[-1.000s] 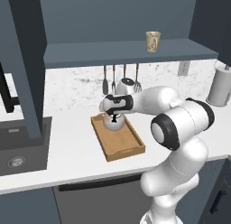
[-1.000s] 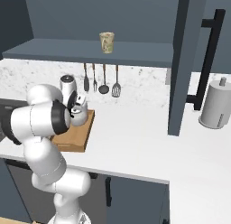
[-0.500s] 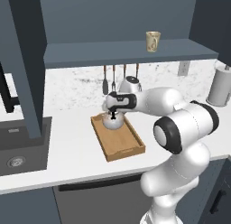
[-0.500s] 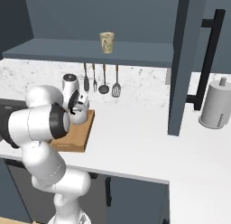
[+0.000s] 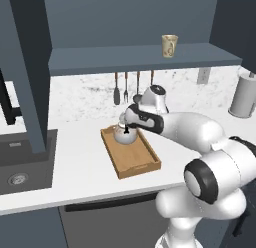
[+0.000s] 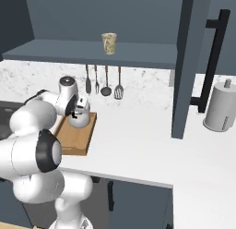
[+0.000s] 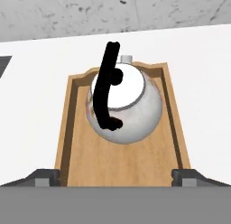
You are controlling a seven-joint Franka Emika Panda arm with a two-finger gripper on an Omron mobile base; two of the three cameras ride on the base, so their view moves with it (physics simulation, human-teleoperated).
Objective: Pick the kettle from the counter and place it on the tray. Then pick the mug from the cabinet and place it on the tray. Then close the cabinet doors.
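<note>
While spread wide, gripping nothing, the tool (image 7: 115, 173) sits just above the kettle (image 7: 124, 105), fingertips (image 7: 45, 177) short of it without contact. Kettle stands upright at the far end of the tray (image 7: 122, 162), near the bench's (image 5: 80, 162) back wall.

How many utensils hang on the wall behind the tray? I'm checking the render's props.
4, in one row under the shelf: a dark spatula, a fork, a ladle and a slotted turner. The arm covers part of that row in the left base view.
</note>
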